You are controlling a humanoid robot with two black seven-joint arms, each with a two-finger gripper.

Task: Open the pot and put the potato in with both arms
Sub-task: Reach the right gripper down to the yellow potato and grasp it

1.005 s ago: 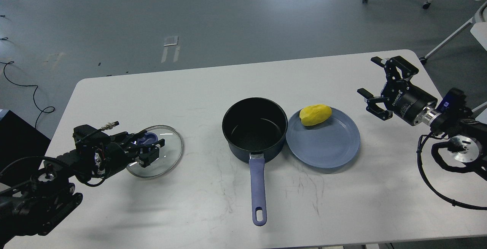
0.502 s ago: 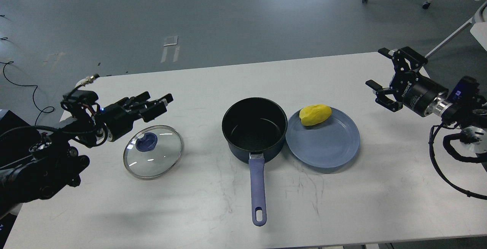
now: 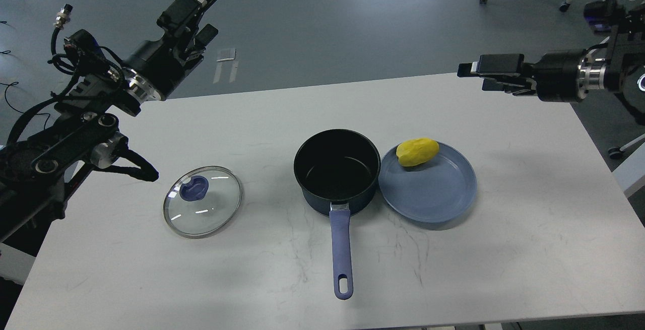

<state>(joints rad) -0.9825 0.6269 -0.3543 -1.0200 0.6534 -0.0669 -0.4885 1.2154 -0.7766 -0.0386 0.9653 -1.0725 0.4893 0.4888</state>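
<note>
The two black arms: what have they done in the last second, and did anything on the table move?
The left gripper let go of the glass lid, then rose up and back from it. The right gripper also lifted away, empty. The lid, pot, potato and blue plate stayed put.

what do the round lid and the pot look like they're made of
Round clear lid: apparently glass, glossy, since the table shows through it; metal-looking rim, blue knob, perhaps plastic. Dark blue pot: likely coated metal, matte black speckled inside; long blue handle looks plastic or silicone.
</note>
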